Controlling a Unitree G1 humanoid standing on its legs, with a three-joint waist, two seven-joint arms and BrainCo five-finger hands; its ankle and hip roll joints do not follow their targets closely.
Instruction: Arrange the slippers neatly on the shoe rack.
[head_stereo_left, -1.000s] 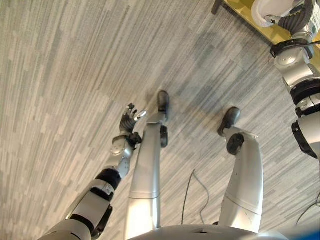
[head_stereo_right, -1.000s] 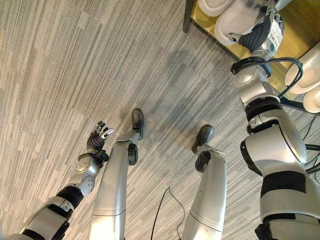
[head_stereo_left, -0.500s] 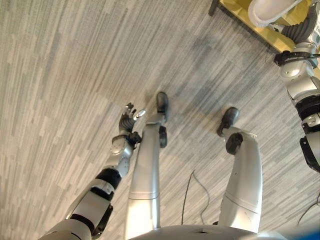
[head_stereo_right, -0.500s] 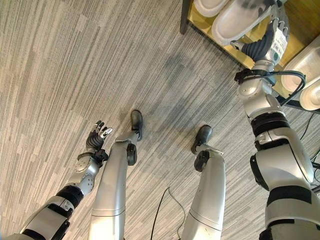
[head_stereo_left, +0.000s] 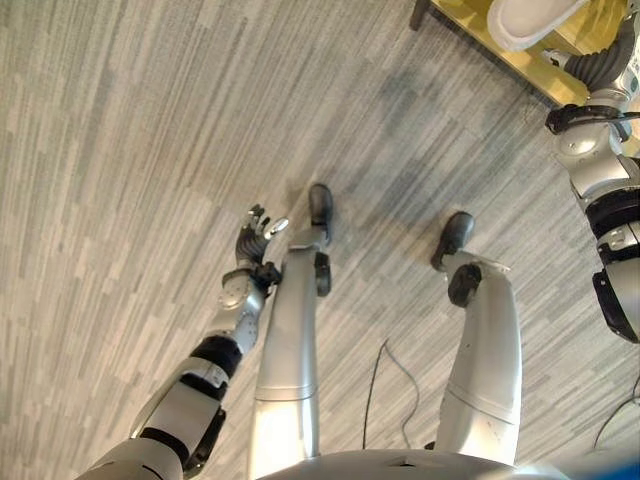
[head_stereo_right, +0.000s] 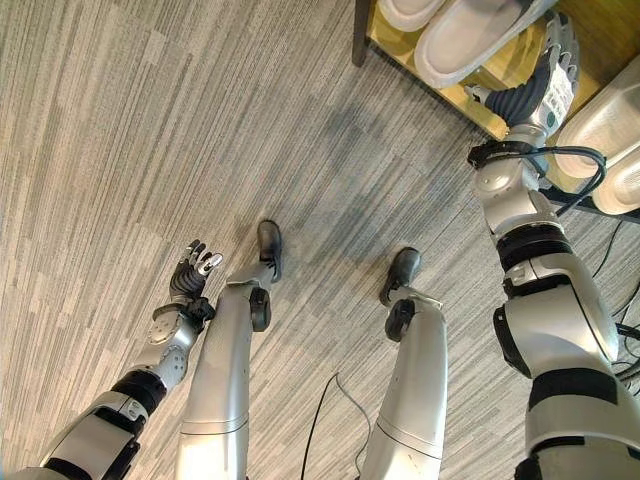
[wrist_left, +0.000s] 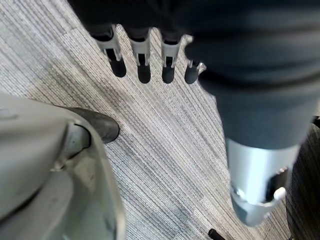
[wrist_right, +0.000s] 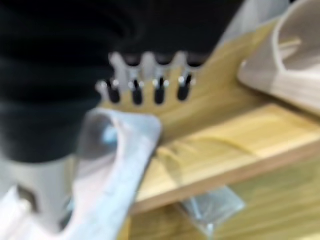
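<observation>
On the wooden shoe rack (head_stereo_right: 392, 45) at the upper right of the head views, four pale slippers are being counted: one (head_stereo_right: 402, 12) at the top edge beside the rack's dark leg, a second slipper (head_stereo_right: 462, 42) lying beside the right hand (head_stereo_right: 535, 85), and two more (head_stereo_right: 600, 125) (head_stereo_right: 622, 185) lying side by side lower to the right. Each slipper is being seen as off-white, smooth and rounded, with a thick sole. In the right wrist view, the second slipper (wrist_right: 117, 170) is lying near the thumb and spread fingers, over the yellow-brown shelf board (wrist_right: 220, 150), with another slipper (wrist_right: 285, 55) resting on the board further along. Well apart from the rack, the left hand (head_stereo_left: 256, 238) is being held relaxed and empty, fingers loosely spread, above the floor. Grey, streaked carpet (head_stereo_left: 120, 150) is being shown across the room.
</observation>
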